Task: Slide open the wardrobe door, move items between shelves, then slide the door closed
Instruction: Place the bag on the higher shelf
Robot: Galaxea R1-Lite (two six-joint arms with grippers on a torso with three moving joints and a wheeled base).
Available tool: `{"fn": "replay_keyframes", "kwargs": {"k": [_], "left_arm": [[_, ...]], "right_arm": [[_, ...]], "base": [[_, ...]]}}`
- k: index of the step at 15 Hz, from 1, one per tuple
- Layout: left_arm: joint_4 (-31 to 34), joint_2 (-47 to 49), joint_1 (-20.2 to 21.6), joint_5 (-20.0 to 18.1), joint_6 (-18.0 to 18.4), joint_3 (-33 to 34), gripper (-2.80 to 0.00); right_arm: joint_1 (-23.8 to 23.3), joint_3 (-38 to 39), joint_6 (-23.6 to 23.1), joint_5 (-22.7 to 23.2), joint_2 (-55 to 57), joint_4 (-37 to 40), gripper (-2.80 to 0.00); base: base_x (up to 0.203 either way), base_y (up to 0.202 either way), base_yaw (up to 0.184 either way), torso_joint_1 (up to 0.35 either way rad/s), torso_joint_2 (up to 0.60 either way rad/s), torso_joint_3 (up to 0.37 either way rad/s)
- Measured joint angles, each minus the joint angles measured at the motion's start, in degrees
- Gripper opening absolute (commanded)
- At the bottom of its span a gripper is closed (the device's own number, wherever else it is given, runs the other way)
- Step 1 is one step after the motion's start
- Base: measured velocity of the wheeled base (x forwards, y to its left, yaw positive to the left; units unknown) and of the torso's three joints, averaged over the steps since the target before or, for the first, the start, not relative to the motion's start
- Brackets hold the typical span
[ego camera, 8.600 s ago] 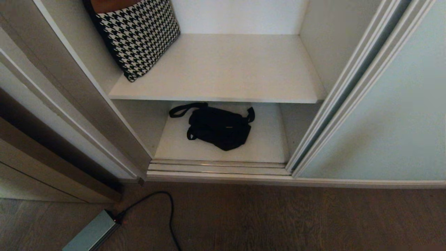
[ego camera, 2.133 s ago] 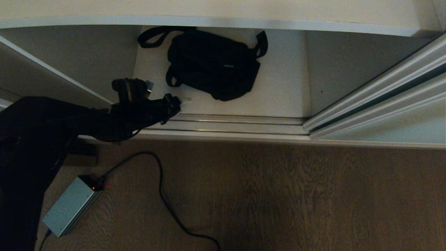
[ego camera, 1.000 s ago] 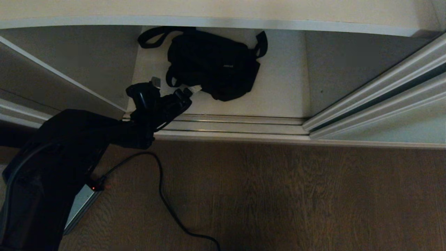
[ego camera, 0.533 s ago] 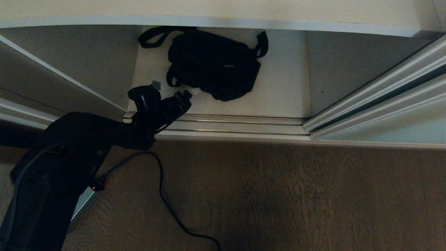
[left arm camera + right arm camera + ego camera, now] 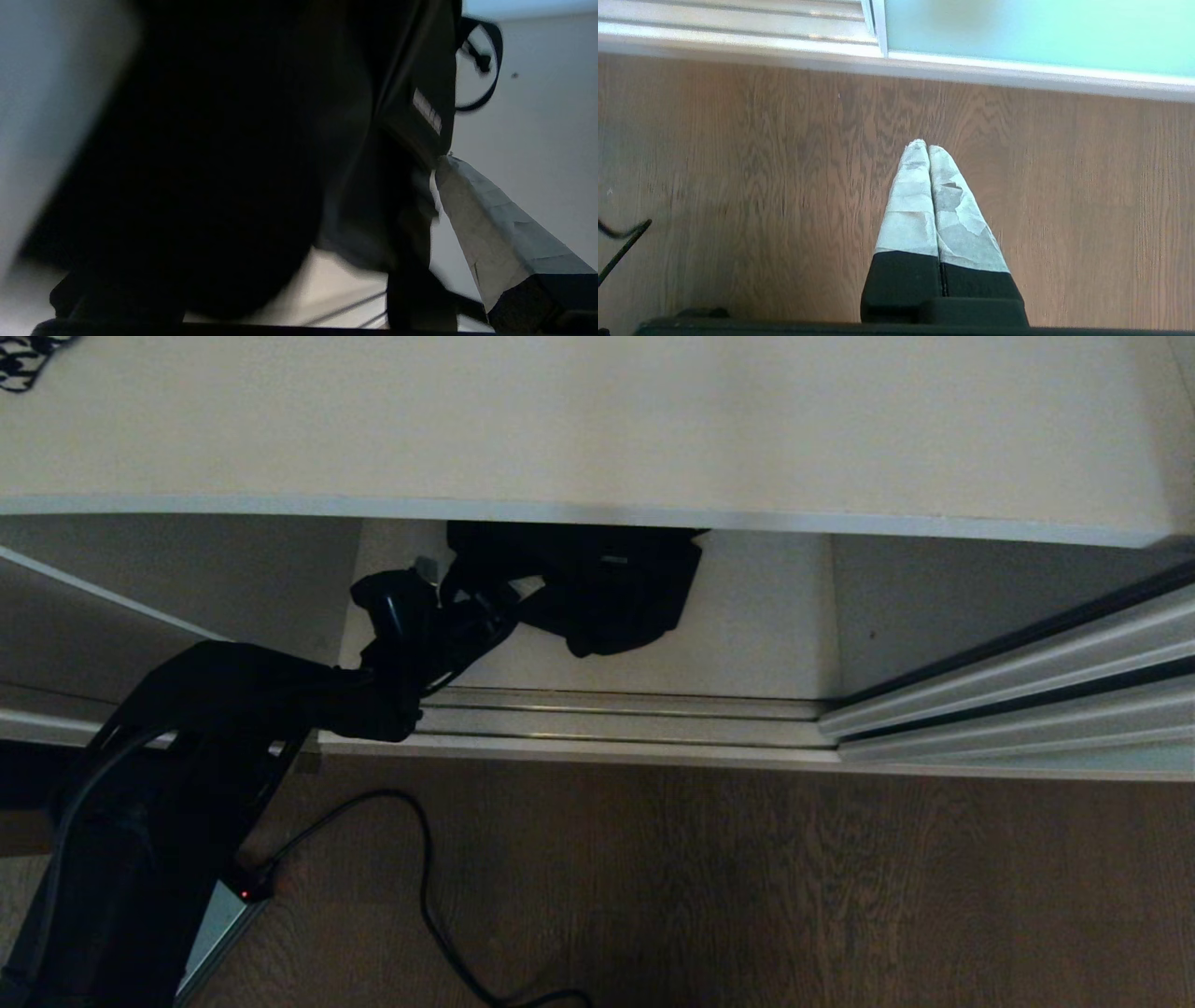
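The black bag (image 5: 597,593) lies on the bottom shelf (image 5: 756,625), half hidden under the upper shelf (image 5: 597,439), long axis across the wardrobe; the left gripper (image 5: 467,602), jaws wide and holding nothing, sits at its near left corner; the right gripper (image 5: 927,147) hangs closed over the wooden floor (image 5: 747,887); the sliding door (image 5: 1036,32) stands open at right.

The upper shelf (image 5: 597,439) of the wardrobe bears only the corner of a houndstooth bag (image 5: 23,357) at its far left. On the bottom shelf (image 5: 756,616) below lies a black strap bag (image 5: 607,588), half hidden beneath the upper board. The wooden floor (image 5: 747,887) in front carries a grey power brick (image 5: 217,933) and its black cable (image 5: 425,887).
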Motion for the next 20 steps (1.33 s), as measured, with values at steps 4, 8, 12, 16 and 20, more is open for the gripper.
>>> {"fn": "replay_keyframes", "kwargs": {"k": [4, 8, 12, 16, 20], "left_arm": [[1.1, -0.2, 0.0, -1.9, 0.7, -0.2, 0.00], [1.7, 0.3, 0.1, -2.5, 0.5, -2.5, 0.00], [1.1, 2.2, 0.3, -4.2, 0.6, -5.6, 0.00], [-0.8, 4.9, 0.5, -6.6, 0.5, -6.4, 0.00], [-1.6, 5.6, 0.7, -6.2, 0.8, -6.5, 0.00]], "right_arm": [[0.0, 0.0, 0.0, 0.0, 0.0, 0.0, -2.80], [0.0, 0.0, 0.0, 0.0, 0.0, 0.0, -2.80], [0.0, 0.0, 0.0, 0.0, 0.0, 0.0, -2.80], [0.0, 0.0, 0.0, 0.0, 0.0, 0.0, -2.80], [0.0, 0.0, 0.0, 0.0, 0.0, 0.0, -2.80]], "base": [[0.000, 0.000, 0.000, 0.000, 0.00, 0.000], [0.000, 0.000, 0.000, 0.000, 0.00, 0.000], [0.000, 0.000, 0.000, 0.000, 0.00, 0.000], [0.000, 0.000, 0.000, 0.000, 0.00, 0.000], [0.000, 0.000, 0.000, 0.000, 0.00, 0.000]]}}
